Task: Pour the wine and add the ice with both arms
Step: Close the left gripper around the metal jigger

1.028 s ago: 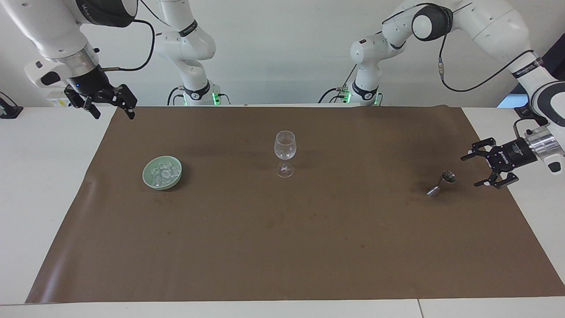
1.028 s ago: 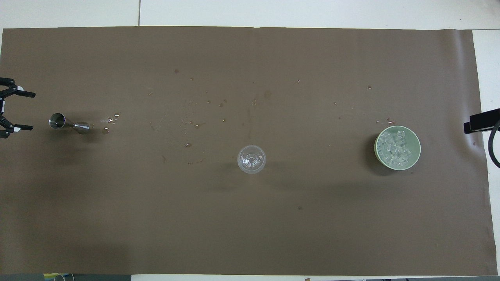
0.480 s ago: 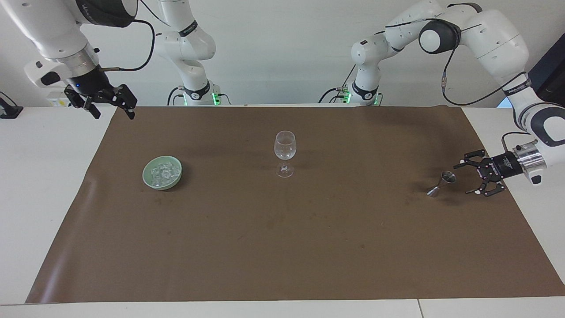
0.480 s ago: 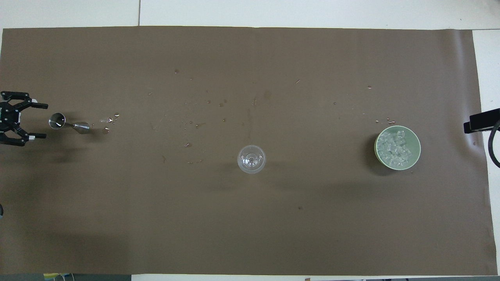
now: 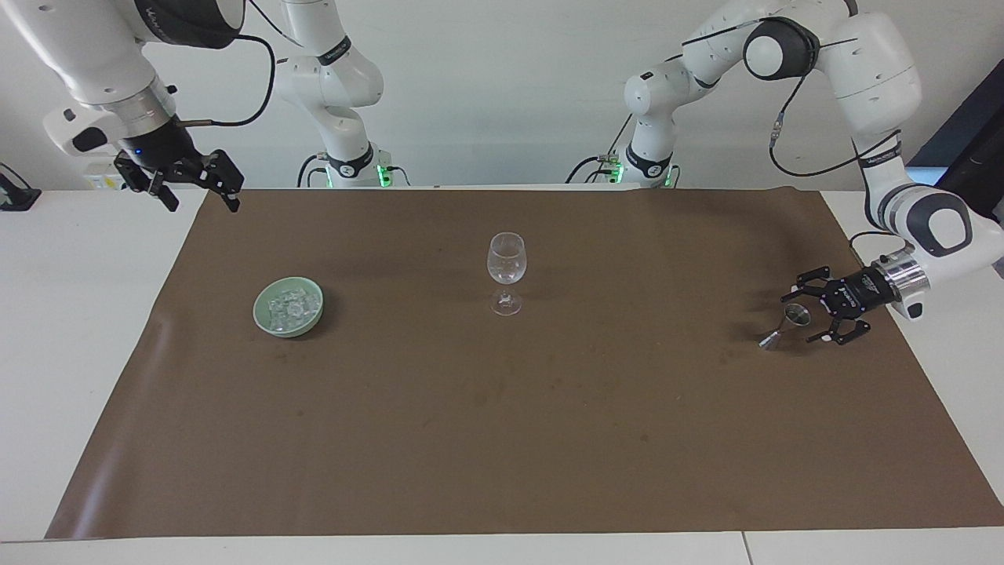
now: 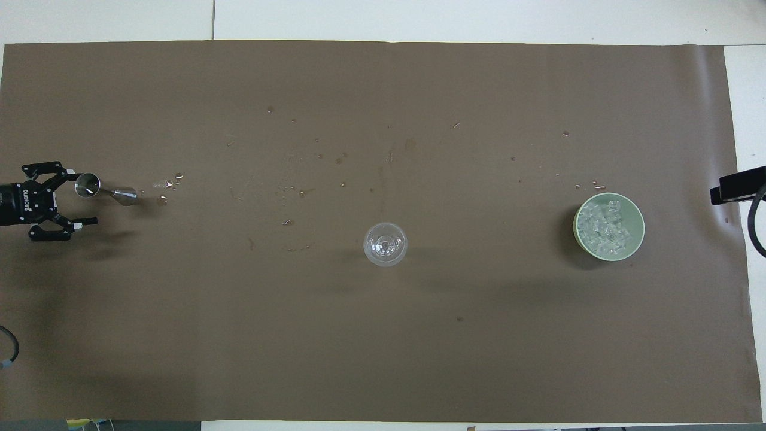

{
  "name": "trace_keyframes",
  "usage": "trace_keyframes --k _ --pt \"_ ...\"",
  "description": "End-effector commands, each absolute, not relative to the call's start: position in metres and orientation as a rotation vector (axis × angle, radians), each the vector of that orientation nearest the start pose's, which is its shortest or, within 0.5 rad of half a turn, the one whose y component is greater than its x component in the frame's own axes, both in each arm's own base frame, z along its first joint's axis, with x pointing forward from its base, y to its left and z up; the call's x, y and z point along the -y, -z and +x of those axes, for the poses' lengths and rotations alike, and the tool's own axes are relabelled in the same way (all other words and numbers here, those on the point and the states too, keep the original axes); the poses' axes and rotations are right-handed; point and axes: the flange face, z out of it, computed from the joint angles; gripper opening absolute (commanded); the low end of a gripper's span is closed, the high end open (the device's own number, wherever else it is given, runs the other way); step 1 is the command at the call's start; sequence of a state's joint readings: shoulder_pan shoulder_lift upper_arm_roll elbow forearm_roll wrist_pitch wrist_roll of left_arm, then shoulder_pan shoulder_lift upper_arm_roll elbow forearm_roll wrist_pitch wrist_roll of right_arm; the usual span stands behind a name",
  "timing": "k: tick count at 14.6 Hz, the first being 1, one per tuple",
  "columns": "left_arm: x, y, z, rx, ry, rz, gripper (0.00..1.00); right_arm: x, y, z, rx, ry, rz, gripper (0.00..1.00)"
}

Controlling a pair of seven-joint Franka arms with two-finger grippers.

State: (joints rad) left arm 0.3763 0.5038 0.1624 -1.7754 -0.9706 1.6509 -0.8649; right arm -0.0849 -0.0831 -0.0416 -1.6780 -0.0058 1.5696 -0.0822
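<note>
The brown mat [image 5: 502,439] is spread over nearly the whole table, and everything for the task is laid out on it. Of the two arms, the left arm [image 5: 878,86] is stretched down to its own end of the mat, while the right arm [image 5: 94,63] is held waiting, its right gripper [image 5: 196,184] raised over the mat's edge at its own end with the fingers spread and nothing in them. The stemmed glass [image 5: 506,271] is stood upright at the middle of the mat and appears empty (no liquid can be made out in it), so pouring is judged not yet done. The green bowl [image 5: 263,318] is set toward the right arm's end, and the ice [image 5: 289,306] is piled inside it, none seen in the glass. The left gripper [image 5: 812,314] is held low with its fingers spread about the cup end of the metal jigger [image 5: 784,326], which stands upright on the mat; no pinch is yet made. Small droplets [image 6: 170,182] are scattered near the jigger. Grasping, pouring and icing are all judged to be left.
</note>
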Motion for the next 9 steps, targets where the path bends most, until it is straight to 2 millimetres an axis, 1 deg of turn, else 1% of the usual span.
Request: trace_keyframes --k 1,2,4,5,7,9 --pt "-0.216 -0.274 0.545 -1.742 0.807 1.344 1.0 0.068 -0.62 0.519 -0.055 -0.043 -3.125 1.0" --pt "-0.211 -0.274 0.547 -1.708 0.788 1.347 1.0 0.068 -0.62 0.519 -0.055 -0.043 -3.125 1.0" --pt "-0.202 -0.267 0.546 -1.716 0.79 1.339 1.0 0.068 -0.62 0.519 -0.053 -0.043 -3.125 1.0" --pt "-0.204 -0.267 0.544 -1.73 0.771 1.326 1.0 0.068 -0.62 0.519 -0.055 -0.043 -3.125 1.0" --pt "-0.208 -0.257 0.541 -1.785 0.722 1.3 1.0 0.067 -0.62 0.519 -0.053 -0.043 -3.125 1.0" --pt "-0.205 -0.252 0.54 -1.799 0.709 1.269 1.0 0.067 -0.62 0.519 -0.053 -0.043 -3.125 1.0"
